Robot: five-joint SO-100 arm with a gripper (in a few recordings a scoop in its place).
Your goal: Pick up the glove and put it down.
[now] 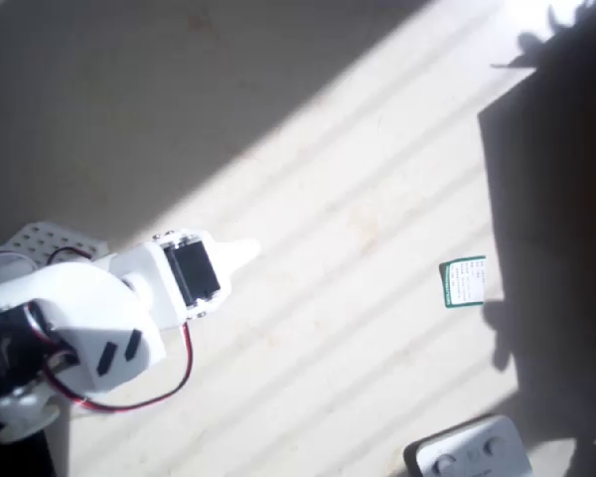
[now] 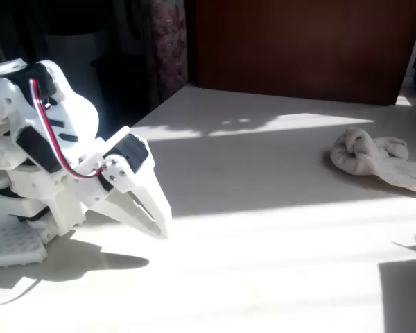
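The glove (image 2: 373, 159) is a lumpy cream knitted bundle lying on the white table at the right of the fixed view, partly in shade. My white gripper (image 2: 157, 223) sits far from it at the left, folded low by the arm's base, its tip pointing down at the table. The two fingers lie together with nothing between them. Seen from overhead, the gripper (image 1: 244, 253) points right from the arm at the left edge, tapering to a single tip.
A small green-and-white card (image 1: 464, 281) lies at the right of the overhead view, next to a large dark shadow. A grey-white device with round buttons (image 1: 472, 453) sits at the bottom right. A dark wooden panel (image 2: 305, 45) stands behind the table.
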